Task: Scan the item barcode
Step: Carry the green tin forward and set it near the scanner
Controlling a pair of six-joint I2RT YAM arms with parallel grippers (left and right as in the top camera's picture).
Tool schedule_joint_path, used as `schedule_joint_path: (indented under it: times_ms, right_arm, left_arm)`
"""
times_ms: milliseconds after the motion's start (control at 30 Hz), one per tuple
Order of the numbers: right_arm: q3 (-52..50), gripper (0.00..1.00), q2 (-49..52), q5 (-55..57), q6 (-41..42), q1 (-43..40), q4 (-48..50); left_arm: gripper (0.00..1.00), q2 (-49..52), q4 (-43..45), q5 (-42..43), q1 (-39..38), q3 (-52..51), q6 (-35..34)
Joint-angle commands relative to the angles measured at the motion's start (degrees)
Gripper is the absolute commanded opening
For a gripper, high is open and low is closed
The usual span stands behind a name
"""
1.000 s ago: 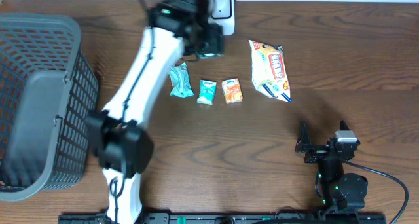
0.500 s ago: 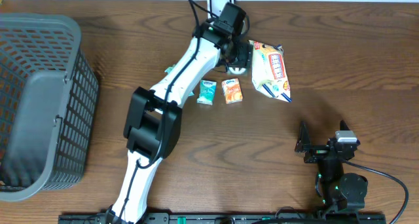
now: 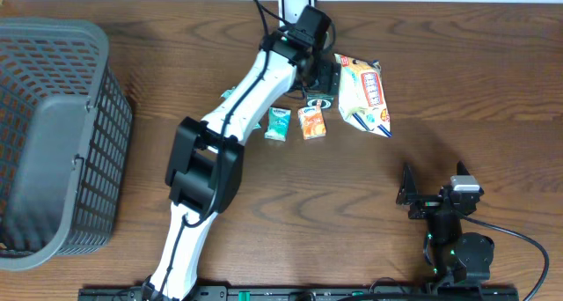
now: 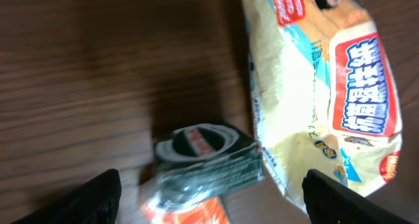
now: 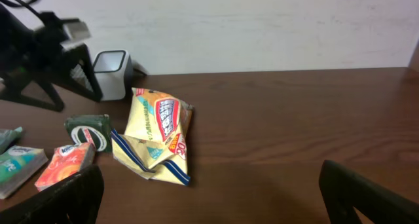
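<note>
Hovering with fingers spread wide, the left hand (image 3: 322, 76) grips nothing. The dark green packet (image 4: 208, 160) lies on the surface just beneath it, between the orange packet (image 3: 310, 122) and the yellow snack bag (image 3: 363, 94). The right hand (image 3: 409, 194) is released too, well apart.

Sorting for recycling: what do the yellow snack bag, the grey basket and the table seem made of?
Yellow snack bag: probably thin plastic film, glossy; it is creased and crumpled, printed all over. Grey basket: likely moulded plastic, matte; even open grid walls. Table: dark wood or wood-look laminate; grain shows, but which cannot be told.
</note>
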Motion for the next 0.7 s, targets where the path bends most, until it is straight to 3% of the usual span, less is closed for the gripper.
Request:
schedule_joint_path:
  times_ms: [0, 133, 200, 267, 367, 400, 667]
  right_arm:
    - [-0.11, 0.99, -0.20, 0.09, 0.09, -0.37, -0.24]
    - [-0.11, 0.99, -0.20, 0.09, 0.09, -0.37, -0.24]
    - [-0.11, 0.99, -0.20, 0.09, 0.09, -0.37, -0.24]
    - [-0.11, 0.99, -0.20, 0.09, 0.09, -0.37, -0.24]
    - [-0.11, 0.99, -0.17, 0.09, 0.09, -0.37, -0.24]
    - [-0.11, 0.99, -0.17, 0.09, 0.09, -0.37, -0.24]
    - [-0.11, 0.99, -0.13, 0.09, 0.09, -0.37, -0.24]
  left_arm:
    - [0.87, -8.20, -1.99, 0.22, 2.71, 0.39, 0.17]
    - [0.75, -12.04, -5.01, 0.26, 3.98, 0.37, 0.13]
    - [0.59, -12.52, -7.04, 0.28, 3.85, 0.37, 0.09]
    - [0.34, -12.28, -9.18, 0.28, 3.17, 0.22, -0.15]
    - [0.11, -11.96, -10.32, 0.26, 1.16, -1.99, -0.33]
    - [0.08, -11.96, -9.86, 0.26, 0.35, -3.28, -0.33]
    - [0.08, -11.67, -0.76, 0.24, -4.44, -13.35, -0.35]
